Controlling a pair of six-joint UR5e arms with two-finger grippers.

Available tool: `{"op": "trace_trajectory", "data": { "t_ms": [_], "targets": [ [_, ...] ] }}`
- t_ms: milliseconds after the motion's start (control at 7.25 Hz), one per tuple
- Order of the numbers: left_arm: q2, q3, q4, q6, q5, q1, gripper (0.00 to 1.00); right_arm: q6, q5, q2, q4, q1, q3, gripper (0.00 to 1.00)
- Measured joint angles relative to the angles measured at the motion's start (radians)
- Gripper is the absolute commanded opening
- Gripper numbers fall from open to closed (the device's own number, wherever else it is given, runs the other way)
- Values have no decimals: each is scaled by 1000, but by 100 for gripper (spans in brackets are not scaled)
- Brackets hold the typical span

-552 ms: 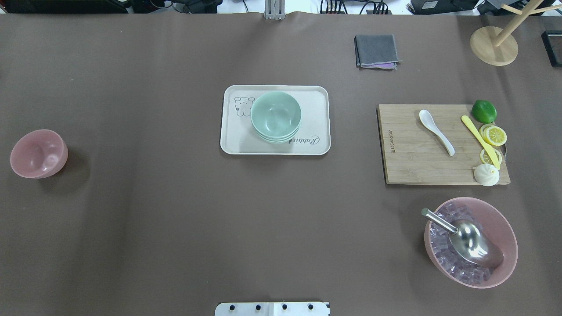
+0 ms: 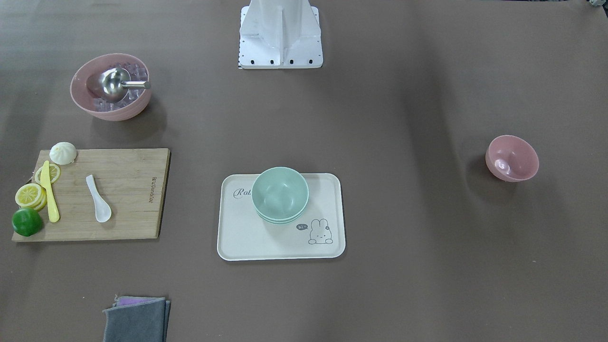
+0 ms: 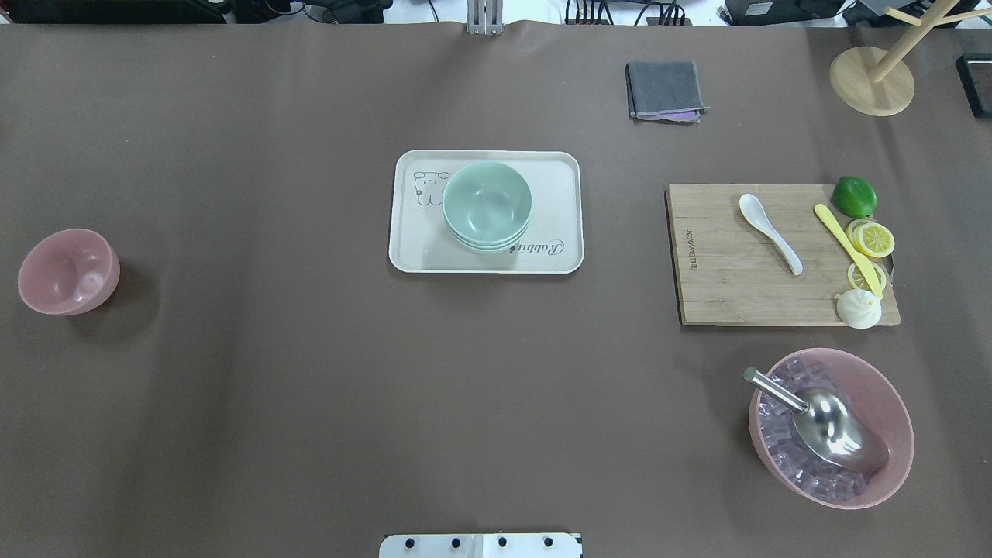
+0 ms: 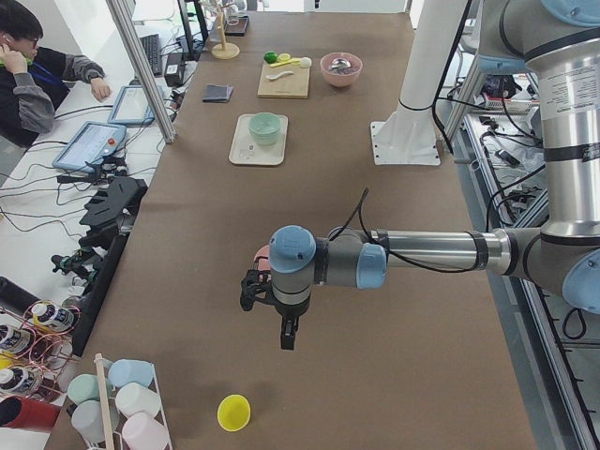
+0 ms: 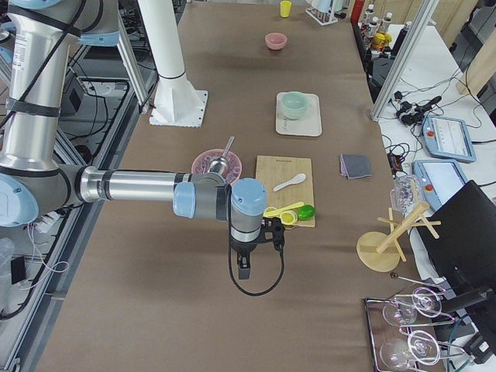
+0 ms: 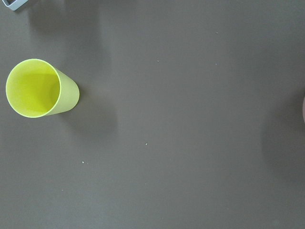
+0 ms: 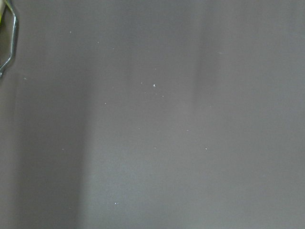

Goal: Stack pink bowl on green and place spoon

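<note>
No step is complete: the pink bowl (image 3: 68,271) sits well left of the green stack (image 3: 487,203), the spoon (image 3: 769,231) lies on the board (image 3: 721,287), and whether the left pincer (image 4: 286,339) and right pincer (image 5: 243,271) are apart or together cannot be told.

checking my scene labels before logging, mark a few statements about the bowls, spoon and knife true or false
1. The small pink bowl sits on the bare table, apart from the tray. True.
2. The green bowls stand stacked on the tray. True.
3. The white spoon lies inside the green bowls. False: it lies on the wooden board.
4. The larger pink bowl is empty. False: it holds clear cubes and a metal scoop.
5. The yellow knife lies on the tray. False: it lies on the board, by the lemon slices.
</note>
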Motion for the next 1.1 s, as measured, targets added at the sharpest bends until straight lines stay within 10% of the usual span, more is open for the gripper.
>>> {"op": "trace_trajectory", "data": {
  "t_ms": [552,1103],
  "targets": [
    [-48,-37,-16,-10,-5,0,98,2,5,17,6,0,127,100],
    [-140,27,-351,-11,-4,0,98,6,21,59,192,0,143,100]
  ]
}}
